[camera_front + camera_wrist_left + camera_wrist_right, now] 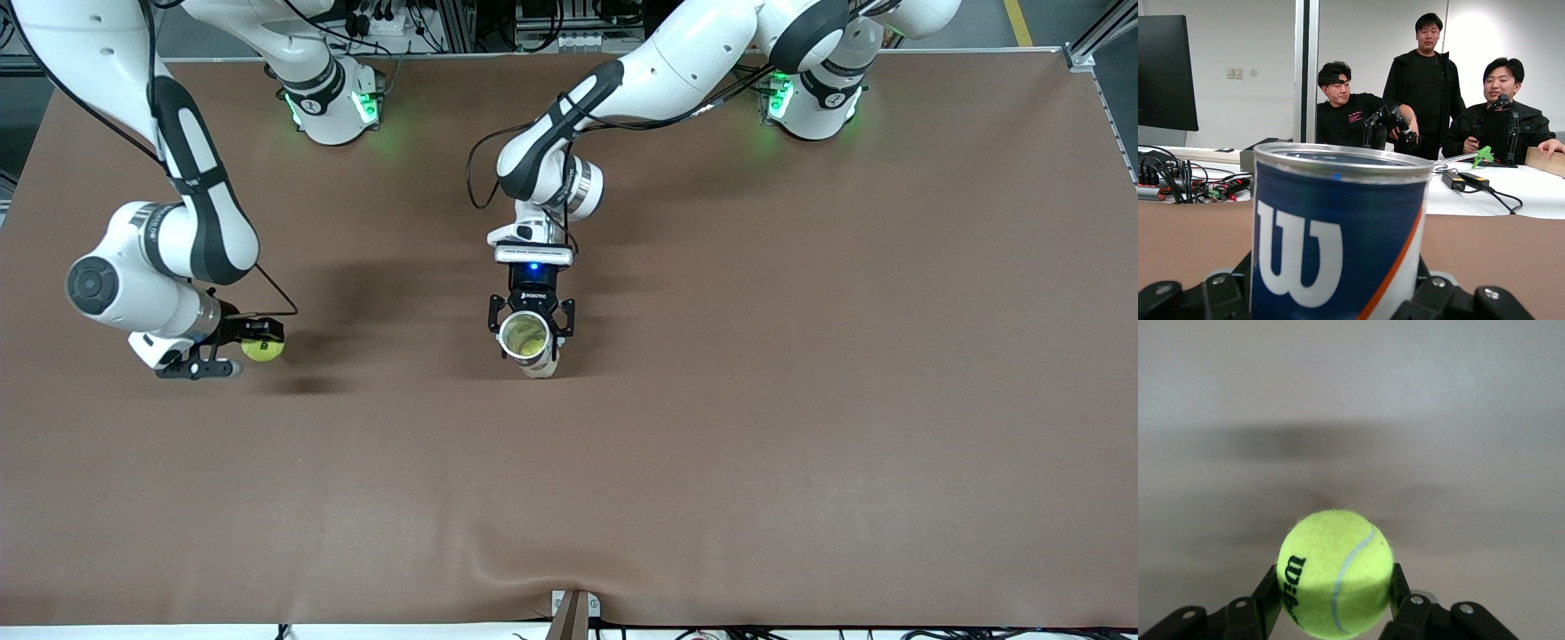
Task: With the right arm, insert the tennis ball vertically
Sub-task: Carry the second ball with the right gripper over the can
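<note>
- At the bottom edge of the front view, near the centre, a small metal bracket (575, 612) sat at the border of the brown table cover (800, 400); this was the thing nearest to the camera.
- In the lower centre of the front view the cover showed a soft wrinkle, and the wide lower part of the frame carried only the brown surface.
- In the middle-left of the front view, the right gripper (253, 348) was clenched on the tennis ball (263, 348). The ball was yellow-green and sat at the tip of the gripper, low over the table, with a dark shadow to its right, slightly lower.
- In the right wrist view, the tennis ball (1336, 581) filled the lower centre of the frame. One black finger (1269, 597) pressed each side of it, and black Wilson lettering and a pale seam were visible on it.
- In the centre of the front view, the left gripper (531, 325) was grasping the tennis ball can (526, 340). The can's open mouth looked up toward the camera, with something yellow-green inside.
- In the left wrist view, the can (1338, 233) stood upright in the lower centre, blue with a white W and a metal rim.
- In the upper part of that view, three people (1431, 100) were at a white table.
</note>
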Robot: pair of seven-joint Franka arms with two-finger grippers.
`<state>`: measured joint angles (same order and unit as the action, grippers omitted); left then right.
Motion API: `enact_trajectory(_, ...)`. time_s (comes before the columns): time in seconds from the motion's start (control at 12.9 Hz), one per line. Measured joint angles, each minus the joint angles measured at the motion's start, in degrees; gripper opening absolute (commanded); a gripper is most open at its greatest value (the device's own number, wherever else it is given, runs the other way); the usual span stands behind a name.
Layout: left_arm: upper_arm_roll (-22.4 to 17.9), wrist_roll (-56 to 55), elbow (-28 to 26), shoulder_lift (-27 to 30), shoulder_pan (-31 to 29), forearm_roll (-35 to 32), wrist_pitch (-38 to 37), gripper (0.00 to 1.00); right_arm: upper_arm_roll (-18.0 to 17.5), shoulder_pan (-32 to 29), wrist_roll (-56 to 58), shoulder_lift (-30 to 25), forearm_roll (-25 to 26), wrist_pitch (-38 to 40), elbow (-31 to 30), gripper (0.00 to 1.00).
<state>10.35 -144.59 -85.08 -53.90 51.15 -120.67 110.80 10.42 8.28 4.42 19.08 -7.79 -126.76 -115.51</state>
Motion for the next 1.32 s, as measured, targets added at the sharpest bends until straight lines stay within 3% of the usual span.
enact_trajectory(0.31,-0.01,0.0,0.06,-0.04,0.01,0.0,-0.03,0.84,-0.49,9.89,-22.04,-0.8,-0.71,12.45,14.88,0.0)
enact_trajectory(0.54,-0.02,0.0,0.11,-0.08,0.02,0.0,-0.04,0.84,-0.68,17.35,-37.72,-0.75,-3.41,15.13,22.06,0.0)
enact_trajectory(1.09,-0.02,0.0,0.22,-0.13,0.02,0.0,-0.05,0.84,-0.8,29.71,-66.83,1.28,-4.16,14.69,28.92,0.0)
enact_trajectory(1.32,-0.03,0.0,0.24,-0.14,0.03,0.0,-0.06,0.84,-0.79,33.8,-75.92,4.96,-4.16,9.76,31.57,0.0)
